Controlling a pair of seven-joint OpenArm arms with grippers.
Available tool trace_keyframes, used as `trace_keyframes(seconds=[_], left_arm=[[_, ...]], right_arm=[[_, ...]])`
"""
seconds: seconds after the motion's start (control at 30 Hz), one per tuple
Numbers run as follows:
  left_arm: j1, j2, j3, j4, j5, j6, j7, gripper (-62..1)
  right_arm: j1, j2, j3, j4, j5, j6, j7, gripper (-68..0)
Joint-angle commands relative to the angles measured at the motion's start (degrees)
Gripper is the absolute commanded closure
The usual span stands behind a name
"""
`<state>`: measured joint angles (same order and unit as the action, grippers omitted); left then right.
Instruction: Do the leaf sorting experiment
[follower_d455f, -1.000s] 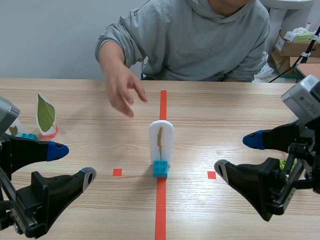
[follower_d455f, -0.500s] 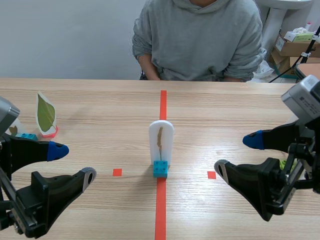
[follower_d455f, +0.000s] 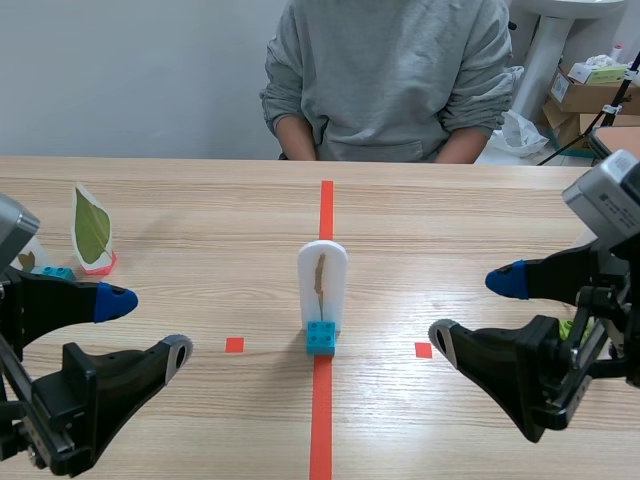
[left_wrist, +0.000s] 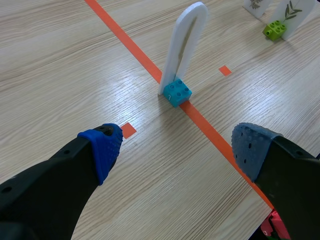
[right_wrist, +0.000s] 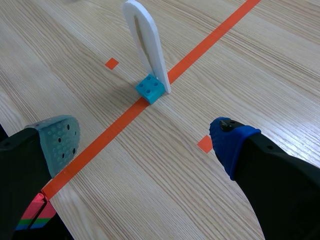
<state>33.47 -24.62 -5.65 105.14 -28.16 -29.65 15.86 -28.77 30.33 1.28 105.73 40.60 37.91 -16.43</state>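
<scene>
The leaf card (follower_d455f: 322, 283) stands upright on a blue brick (follower_d455f: 321, 337) at the centre of the frame, on the orange tape line (follower_d455f: 326, 205) of the bench (follower_d455f: 480, 220). Its long axis is vertical. Its broad face, bearing a slim brown leaf, faces the robot, and its thin edges point left and right.

The left pincer (follower_d455f: 145, 326) sits at lower left and the right pincer (follower_d455f: 475, 310) at lower right. Both are released, fingers spread, holding nothing. The card lies between them and ahead of each, well apart from both. Neither arm is clearly nearer.

The scene view alone shows the leaf face squarely, and a green-leaf card (follower_d455f: 92, 230) on a red base at middle left. The wrist views present the leaf card obliquely, as a narrow arch. The left wrist view also shows a green brick (left_wrist: 275, 28) with a sprig card beyond the leaf card.
</scene>
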Motion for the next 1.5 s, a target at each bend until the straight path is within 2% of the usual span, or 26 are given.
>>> trace_keyframes(seconds=[0.0, 0.23, 0.47, 0.73, 0.97, 1.07, 1.23, 1.37, 1.47], left_arm=[[-0.33, 0.15, -0.26, 0.59, -0.79, -0.07, -0.83, -47.7], [-1.29, 0.11, -0.04, -0.26, -0.79, -0.09, -0.76, -47.7], [-7.02, -0.76, 1.2, -7.34, -0.96, -0.13, -0.76, -47.7], [-17.25, -3.26, 10.6, -16.72, -1.22, -0.13, -0.85, -47.7], [-27.23, -3.48, 19.41, -23.3, -0.96, -0.11, -1.18, -47.8], [-31.36, -2.86, 21.99, -27.04, -0.55, -0.09, -1.51, -47.7], [-36.92, -1.49, 25.55, -32.54, -0.55, -0.11, -3.74, -47.8], [-40.37, 0.42, 28.72, -36.35, 1.57, -0.11, -4.55, -47.8], [-42.29, 2.12, 31.21, -39.15, 2.03, -0.11, -4.96, -47.8]], right_arm=[[0.2, 0.79, 0.7, 0.87, 1.03, -0.15, 1.14, -53.1], [0.2, 0.79, 1.99, 0.48, 1.03, -0.15, 1.09, -53.1], [0.0, 0.79, 7.04, 0.15, 1.07, -0.15, 1.05, -53.1], [-0.31, 0.76, 10.62, -3.74, 2.19, -0.15, 0.63, -53.1], [-3.06, 0.74, 15.17, -6.45, 3.41, -0.11, 0.7, -53.1], [-3.96, 0.72, 17.51, -7.1, 4.98, -0.04, 0.7, -53.1], [-5.33, 0.42, 21.03, -8.17, 6.6, 2.64, 0.68, -53.1], [-6.64, 0.44, 21.55, -8.2, 7.23, 4.22, 0.68, -53.1], [-6.78, 0.44, 21.55, -8.2, 7.23, 4.2, 0.63, -53.1]])
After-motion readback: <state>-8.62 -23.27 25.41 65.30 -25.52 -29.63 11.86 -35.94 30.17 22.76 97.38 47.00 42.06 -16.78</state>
